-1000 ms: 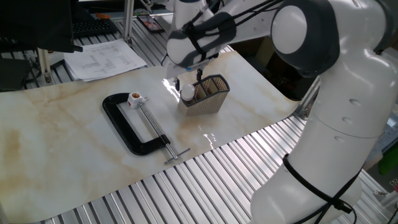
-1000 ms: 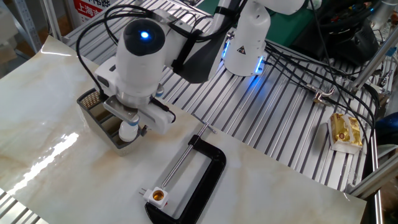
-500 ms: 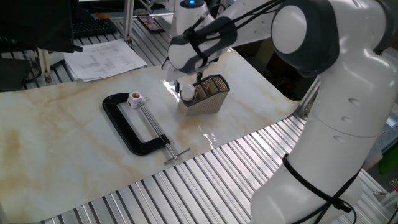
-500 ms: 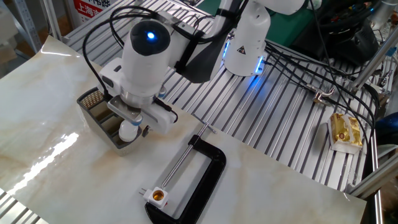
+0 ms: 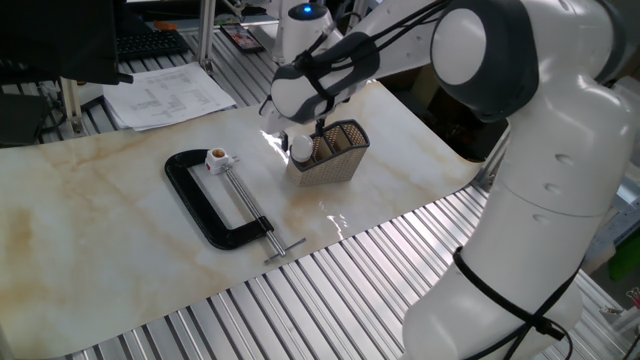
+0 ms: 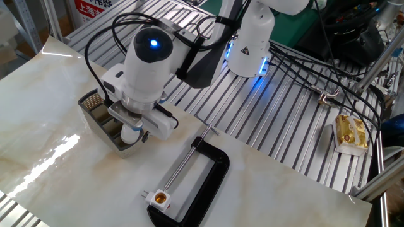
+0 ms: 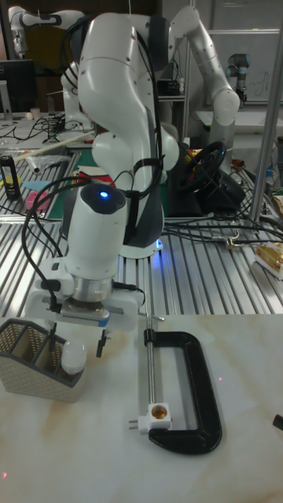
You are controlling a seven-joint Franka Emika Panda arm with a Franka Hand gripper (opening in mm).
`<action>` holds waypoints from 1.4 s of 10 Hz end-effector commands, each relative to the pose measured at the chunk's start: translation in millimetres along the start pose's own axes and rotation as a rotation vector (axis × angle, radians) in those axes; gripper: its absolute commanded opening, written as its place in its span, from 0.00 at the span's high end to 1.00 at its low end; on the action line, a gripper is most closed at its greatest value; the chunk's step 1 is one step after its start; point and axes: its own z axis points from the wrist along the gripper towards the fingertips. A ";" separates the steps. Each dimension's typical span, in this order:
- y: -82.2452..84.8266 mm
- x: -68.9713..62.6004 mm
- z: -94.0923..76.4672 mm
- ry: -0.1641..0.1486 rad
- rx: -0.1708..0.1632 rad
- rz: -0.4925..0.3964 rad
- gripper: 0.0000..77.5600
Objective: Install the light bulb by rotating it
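Bulb (image 7: 73,355), white globe, sits between the fingers of the hand (image 7: 77,343), open around it, right at the basket's (image 7: 31,357) 3 o'clock end. Basket is perforated plastic, on the marble tabletop (image 5: 90,220). Black C-clamp (image 7: 185,389) lies at 3 o'clock of basket, well apart. White socket (image 7: 157,416) with orange centre sits at the clamp's near end.

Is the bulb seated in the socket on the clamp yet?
No, the light bulb is at the plastic basket, while the socket on the C-clamp shows an empty orange centre.
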 end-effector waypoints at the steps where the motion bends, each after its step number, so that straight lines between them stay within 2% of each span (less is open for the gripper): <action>1: -1.4 -2.1 1.3 -0.009 0.000 -0.002 0.00; 5: -0.4 -4.5 17.9 -0.030 -0.002 -0.004 0.00; 9: -0.5 -5.7 21.0 -0.030 -0.003 -0.001 0.00; 14: 1.1 3.1 25.1 -0.029 -0.008 -0.005 0.00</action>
